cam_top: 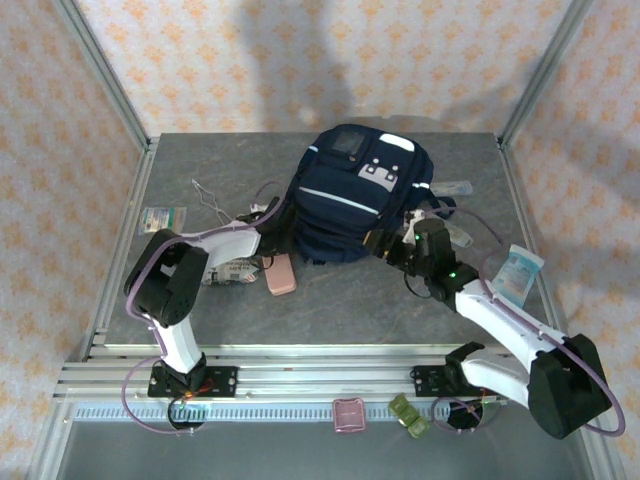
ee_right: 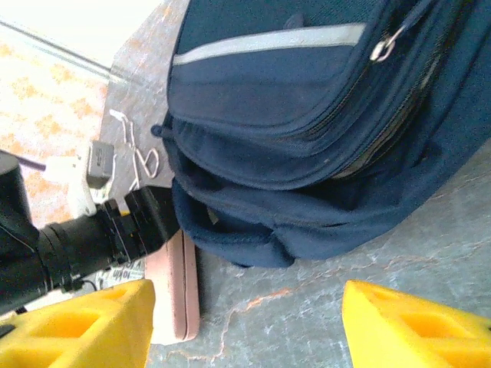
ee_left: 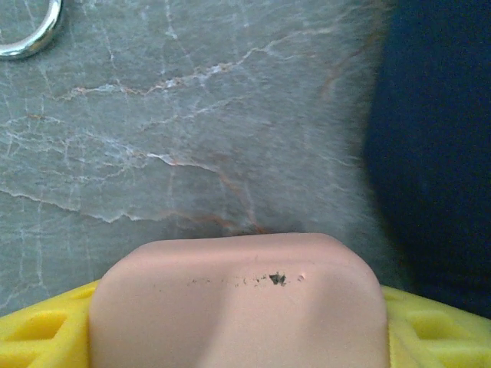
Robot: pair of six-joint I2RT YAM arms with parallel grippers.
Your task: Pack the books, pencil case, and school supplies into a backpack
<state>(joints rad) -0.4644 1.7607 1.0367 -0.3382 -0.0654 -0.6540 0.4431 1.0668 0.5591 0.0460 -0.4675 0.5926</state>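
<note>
The top view gives the layout. The backpack (cam_top: 350, 190) lies front pocket up on the table (cam_top: 200, 310), just past centre towards 12 o'clock. The pencil case (cam_top: 281, 273) lies flat at the backpack's 7 o'clock, just beside it. The left pincer (cam_top: 270, 238) reaches the case's far end, and the right pincer (cam_top: 383, 243) sits near the backpack's 4 o'clock corner. A white printed packet (cam_top: 520, 272) lies at 3 o'clock near the table edge. A greenish-white packet (cam_top: 162, 218) is at 9 o'clock and a bent wire (cam_top: 208, 195) at 10 o'clock.

The left wrist view shows the grip that the top view hides. The pink case fills the space between the yellow fingers (ee_left: 38, 333) and meets both with no gap, so this pincer is closed on the case. A metal ring (ee_left: 27, 31) lies at 11 o'clock, with navy fabric at 3 o'clock.

The right wrist view shows the backpack's zipped side and grey stripe. The right pincer's fingers are spread wide over bare table and hold nothing.

The table is grey with pale marble veins. The walls (cam_top: 300, 60) are cream with an orange floral print, framed by aluminium posts (cam_top: 105, 70).
</note>
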